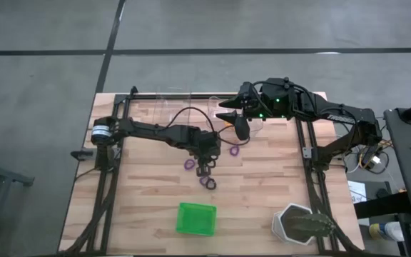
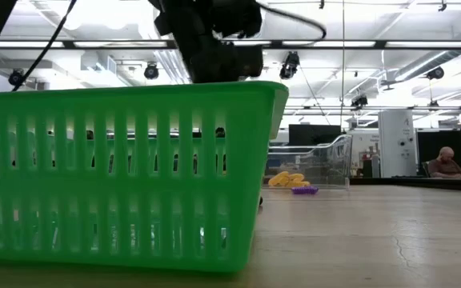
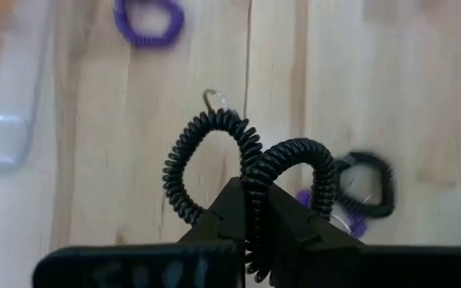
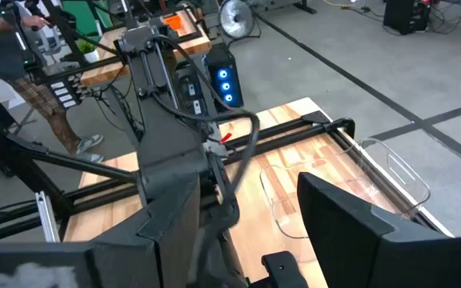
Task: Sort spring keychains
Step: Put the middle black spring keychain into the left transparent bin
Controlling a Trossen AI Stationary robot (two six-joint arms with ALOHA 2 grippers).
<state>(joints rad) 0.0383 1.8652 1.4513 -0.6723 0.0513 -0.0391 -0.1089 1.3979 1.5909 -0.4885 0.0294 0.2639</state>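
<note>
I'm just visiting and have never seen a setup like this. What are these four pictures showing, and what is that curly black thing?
It is a robot with two dark arms at a wooden table, filmed by four cameras: one overhead, one at table height, one on each wrist. Seen from above, the left gripper is mid-table; the right gripper hangs open near the clear trays at the far edge. The left wrist picture shows its fingers shut on a black coil keychain. More keychains, purple and black, lie loose on the wood. The big green wall in the table-height picture is the green tray, close to that camera.
</note>
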